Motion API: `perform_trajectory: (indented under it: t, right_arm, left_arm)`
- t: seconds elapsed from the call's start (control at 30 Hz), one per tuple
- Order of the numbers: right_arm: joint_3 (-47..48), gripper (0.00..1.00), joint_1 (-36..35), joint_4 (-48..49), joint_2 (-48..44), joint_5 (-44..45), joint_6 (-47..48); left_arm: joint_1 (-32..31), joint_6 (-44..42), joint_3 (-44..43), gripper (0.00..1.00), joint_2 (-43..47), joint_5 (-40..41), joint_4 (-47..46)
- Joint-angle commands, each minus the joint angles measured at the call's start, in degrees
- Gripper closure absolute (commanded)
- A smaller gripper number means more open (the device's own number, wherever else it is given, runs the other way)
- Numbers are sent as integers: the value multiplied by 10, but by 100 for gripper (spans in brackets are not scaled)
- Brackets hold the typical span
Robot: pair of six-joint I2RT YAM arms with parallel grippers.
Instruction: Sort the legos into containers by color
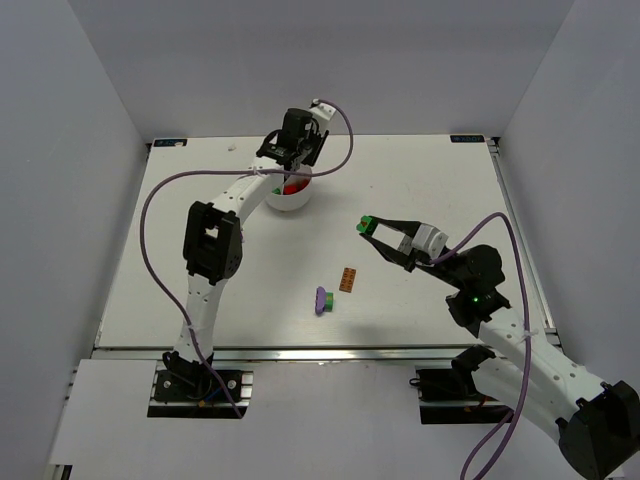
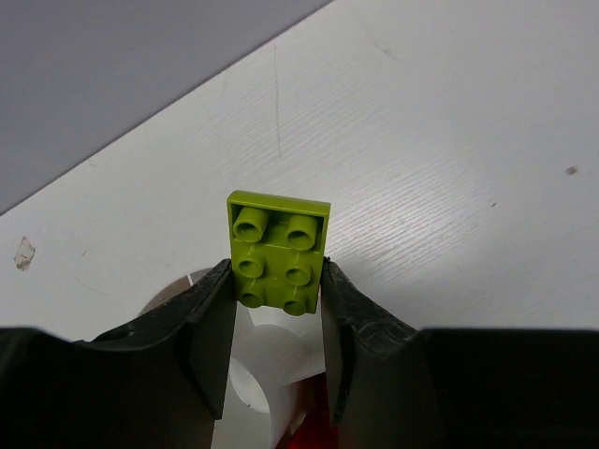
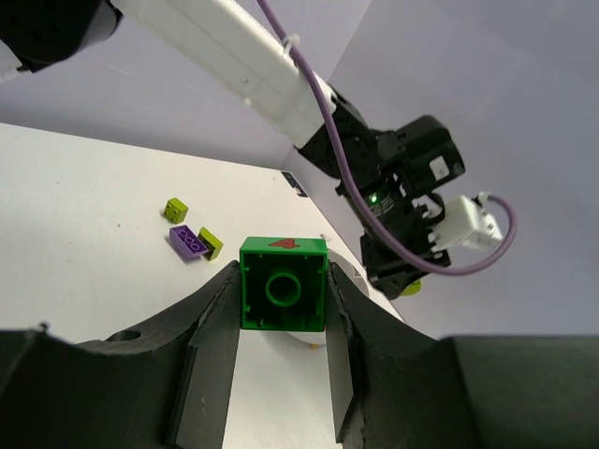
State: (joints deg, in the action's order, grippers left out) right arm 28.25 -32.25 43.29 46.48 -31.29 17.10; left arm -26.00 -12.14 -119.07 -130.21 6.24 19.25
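two arms, two bricks in the air. our left gripper (image 2: 277, 271) is clamped on a lime-yellow brick (image 2: 279, 245) above the white dish (image 1: 290, 202), which sits far and left of centre on the table (image 1: 430, 170). our right gripper (image 3: 281, 299) pinches a green brick (image 3: 284, 283) over mid-table, well apart from the dish and to its right. red and green pieces show inside the dish, though we cannot tell which compartments they sit in. nearer the arms, an orange brick (image 1: 348, 280) and, near it, a purple brick (image 1: 320, 297) with a lime piece (image 3: 211, 243) against it lie unsorted. we judge the sort roughly half done: two bricks to drop, at least three to fetch.
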Motion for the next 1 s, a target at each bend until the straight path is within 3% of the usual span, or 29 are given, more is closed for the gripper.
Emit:
perform_trajectory:
  t: [0.0,0.97]
  right_arm:
    - [-4,100,3,33,-2,0,3]
    - [-5,100,13,34,-4,-1,-2]
  left_arm:
    - [0,-27,-21,91,-2,20,12]
    - [4,-68,13,83,12,53,36]
